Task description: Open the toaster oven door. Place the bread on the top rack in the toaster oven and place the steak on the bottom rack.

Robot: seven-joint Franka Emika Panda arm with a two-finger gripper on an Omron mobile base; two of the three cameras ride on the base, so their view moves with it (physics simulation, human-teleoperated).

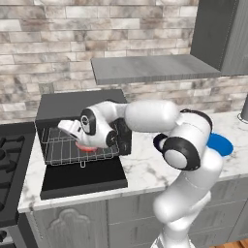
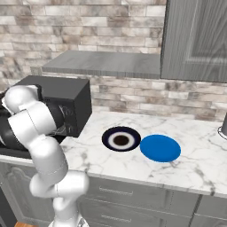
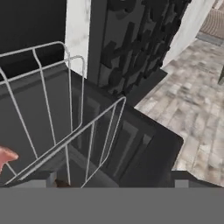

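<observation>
The toaster oven (image 1: 72, 104) stands at the counter's left, seen as a black box (image 2: 66, 102) from the right. The toaster oven door (image 1: 82, 180) lies open and flat on the counter. The bottom rack (image 1: 68, 154) is drawn out over it, and the steak (image 1: 88, 148) lies on that rack, seen as a pink edge (image 3: 5, 155) in the hand view. The top rack (image 1: 51, 134) sits just above. My gripper (image 1: 71, 128) hovers at the oven mouth, over the steak and apart from it. It is open (image 3: 113, 177) with nothing between its fingers. The bread is hidden.
A gas stove (image 1: 10, 155) adjoins the oven on the left. A dark plate (image 2: 121, 138) and a blue plate (image 2: 160, 147) lie on the marble counter to the right. A grey hood (image 1: 150, 69) hangs above, and my own arm blocks the oven front.
</observation>
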